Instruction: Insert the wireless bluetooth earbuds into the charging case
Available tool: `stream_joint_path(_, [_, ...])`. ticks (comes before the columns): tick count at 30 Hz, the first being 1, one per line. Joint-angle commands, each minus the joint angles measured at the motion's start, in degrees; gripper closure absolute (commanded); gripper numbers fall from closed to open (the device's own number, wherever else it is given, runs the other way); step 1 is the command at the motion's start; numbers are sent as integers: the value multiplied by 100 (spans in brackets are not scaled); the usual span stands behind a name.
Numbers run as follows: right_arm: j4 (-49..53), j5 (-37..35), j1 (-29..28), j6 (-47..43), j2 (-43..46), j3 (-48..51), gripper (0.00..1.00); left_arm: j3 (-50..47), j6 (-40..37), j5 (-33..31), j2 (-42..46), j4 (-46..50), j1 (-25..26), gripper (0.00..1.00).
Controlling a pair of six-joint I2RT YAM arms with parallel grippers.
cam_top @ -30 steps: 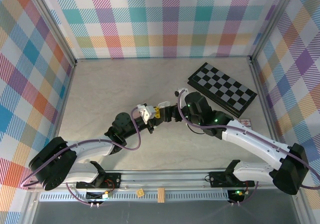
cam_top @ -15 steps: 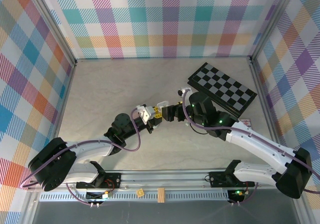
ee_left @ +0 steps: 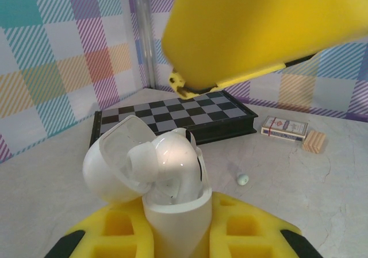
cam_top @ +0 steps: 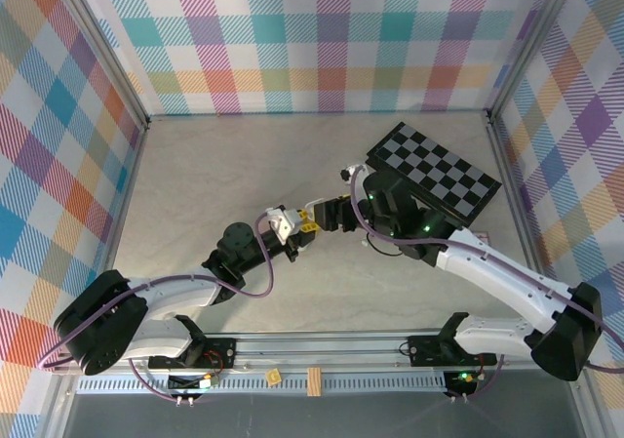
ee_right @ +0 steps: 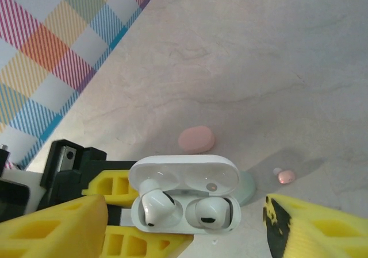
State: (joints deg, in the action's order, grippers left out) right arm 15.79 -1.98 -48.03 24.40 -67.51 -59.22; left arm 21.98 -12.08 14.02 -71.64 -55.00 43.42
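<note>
My left gripper (ee_left: pixel 181 235) is shut on a white charging case (ee_left: pixel 175 212) and holds it upright with the lid open. Two white wireless bluetooth earbuds lie in the case: the left earbud (ee_right: pixel 154 207) sits tilted and raised in its well, and the right earbud (ee_right: pixel 210 211) is seated. My right gripper (ee_right: pixel 184 229) hovers just above the case, open, with one yellow finger (ee_right: pixel 57 223) on each side of it and not touching it. From above, the two grippers meet at the case (cam_top: pixel 283 221) in mid table.
A pink case (ee_right: pixel 196 139), a mint case (ee_right: pixel 246 186) and a pink earbud (ee_right: pixel 286 176) lie on the table below. A mint earbud (ee_left: pixel 243 179) lies further right. A chessboard (cam_top: pixel 434 173), a card deck (ee_left: pixel 284 127) and a wooden block (ee_left: pixel 314 142) sit at the far right.
The right arm's wrist has swung slightly toward the far side while its gripper stays over the case. The left arm and the case have barely moved.
</note>
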Motion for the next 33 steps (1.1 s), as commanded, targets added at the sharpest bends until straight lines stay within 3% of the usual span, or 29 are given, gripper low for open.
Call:
stream_joint_path(1, [213, 318, 22, -50, -76, -309, 42, -60, -155, 58, 124, -75, -26, 99])
stream_joint_path(5, [639, 578, 22, -80, -220, -629, 55, -131, -173, 83, 130, -155, -48, 99])
stream_joint_path(12, [1130, 1042, 22, -108, -658, -1058, 57, -132, -212, 171, 140, -204, -44, 99])
stream_joint_path(20, [1418, 1072, 22, -192, -998, -1293, 60, -151, -245, 215, 193, -186, -45, 99])
stream_joint_path(33, [1614, 1068, 22, -116, -1133, -1447, 76, -82, -326, 180, 189, -76, -46, 99])
